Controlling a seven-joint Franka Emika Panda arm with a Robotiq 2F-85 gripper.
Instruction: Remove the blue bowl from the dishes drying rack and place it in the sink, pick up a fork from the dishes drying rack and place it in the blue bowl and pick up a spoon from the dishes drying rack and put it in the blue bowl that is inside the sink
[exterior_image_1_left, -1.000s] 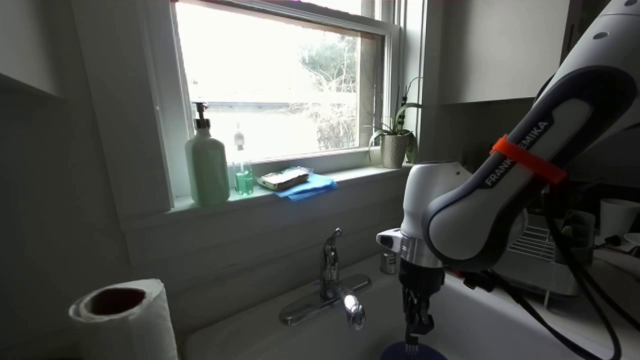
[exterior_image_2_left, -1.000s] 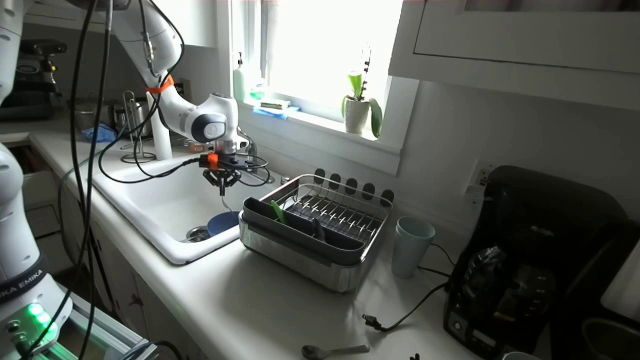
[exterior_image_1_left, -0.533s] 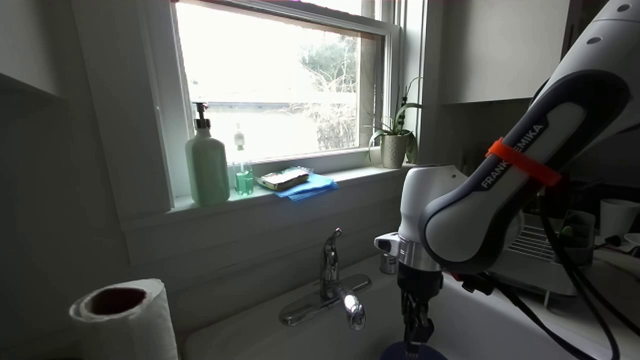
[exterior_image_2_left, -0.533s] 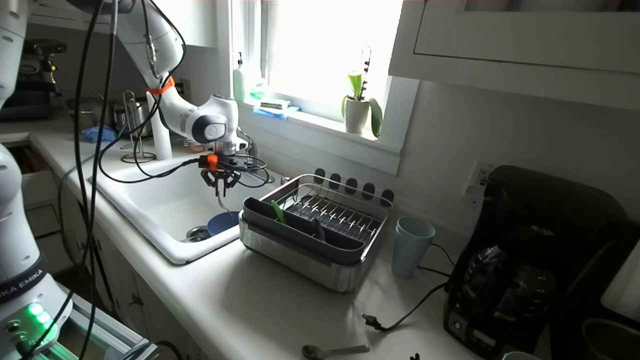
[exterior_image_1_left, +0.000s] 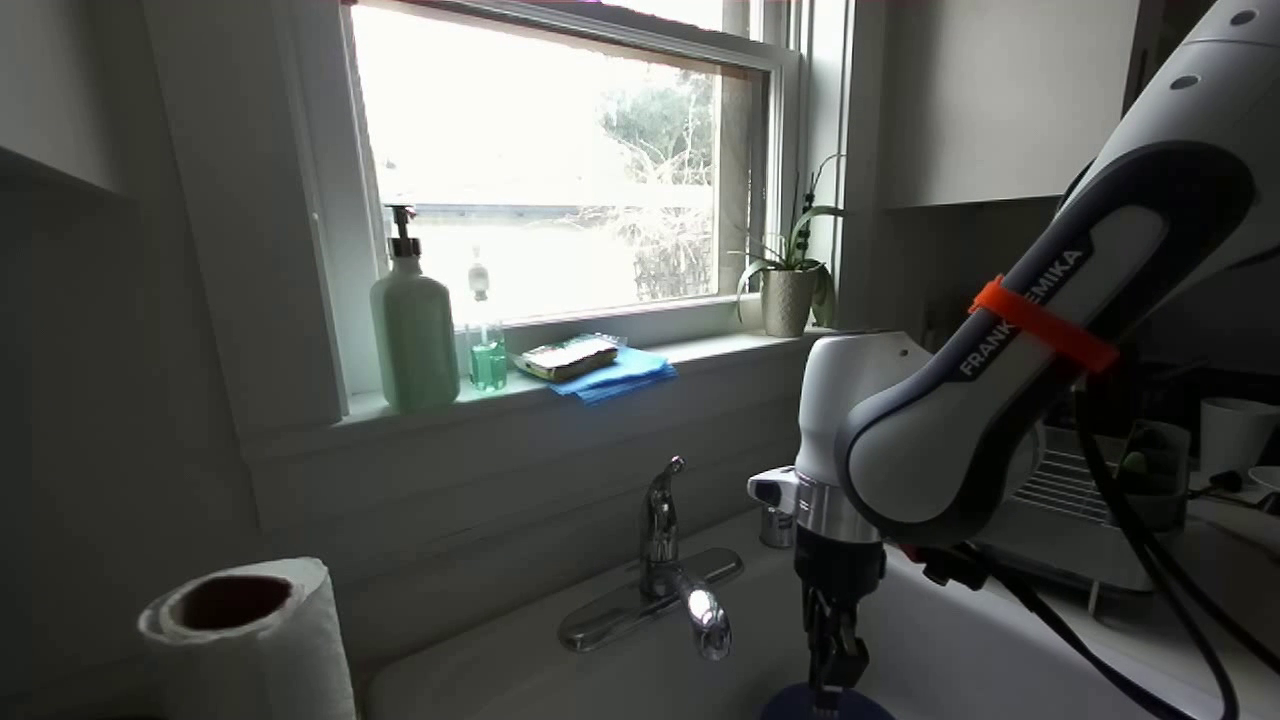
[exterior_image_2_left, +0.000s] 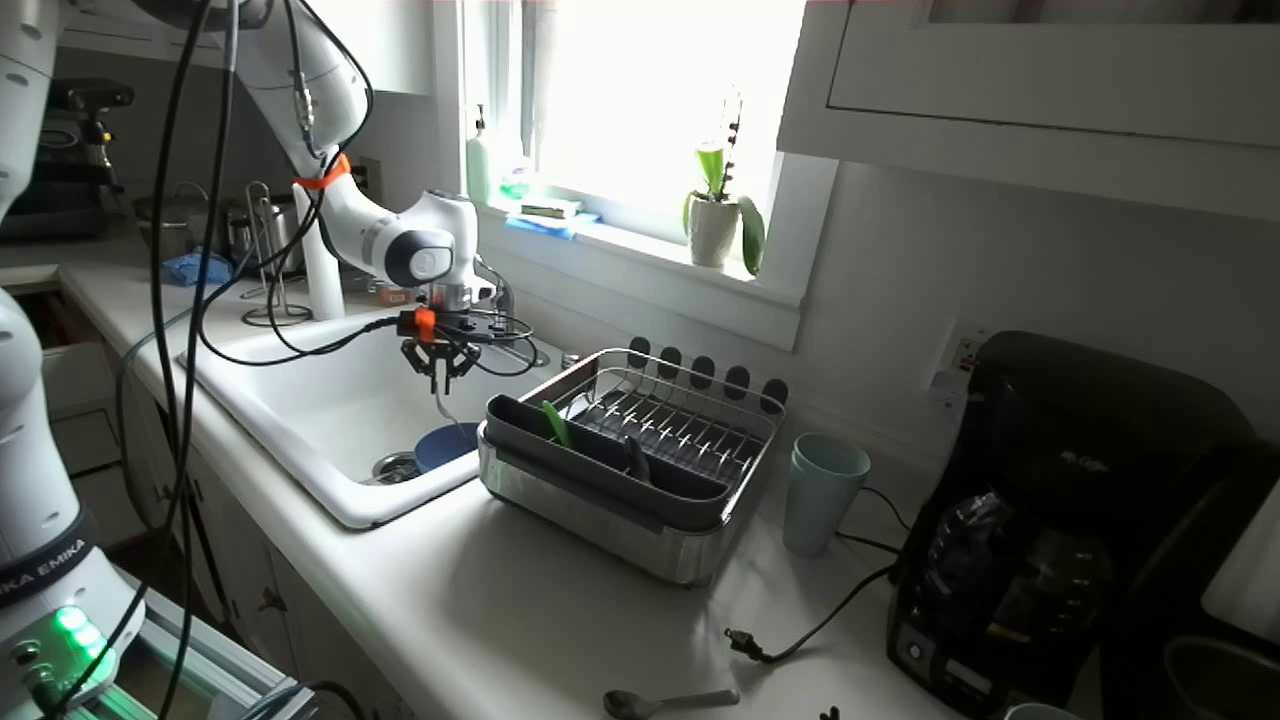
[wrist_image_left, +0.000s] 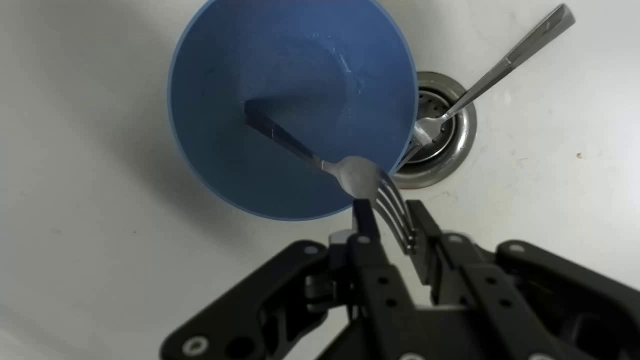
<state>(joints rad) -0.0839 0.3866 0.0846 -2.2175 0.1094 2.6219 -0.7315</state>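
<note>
Between the jaws, a fork slants tine end up, handle running down into the blue bowl. Jaws stand narrowly parted, gap visible alongside the tines; fork looks leaned on one side rather than pinched, likely slack on purpose for a drop. Handle end seems to rest on the bowl's inside, so bowl and jaws prop it together. Tines reach out past the rim in the wrist view, so it could tip outward on release; a nudge toward the bowl's middle would be safer.

Bowl itself: in the sink, just beside the drain, presumably there to collect cutlery for washing. Outside it, a second fork lies across the drain, tines reaching the bowl's edge; cannot tell if they go under. Not in the bowl either way.

Further out, on the counter: drying rack right by the sink, handy for a short carry. Its dark trough holds a green item and a dark item on end, tilted, so their tops stick up for grasping. Loose spoon lies apart from the rack, purpose unclear. Bowl step reads done, fork step nearly, spoon step not yet.
</note>
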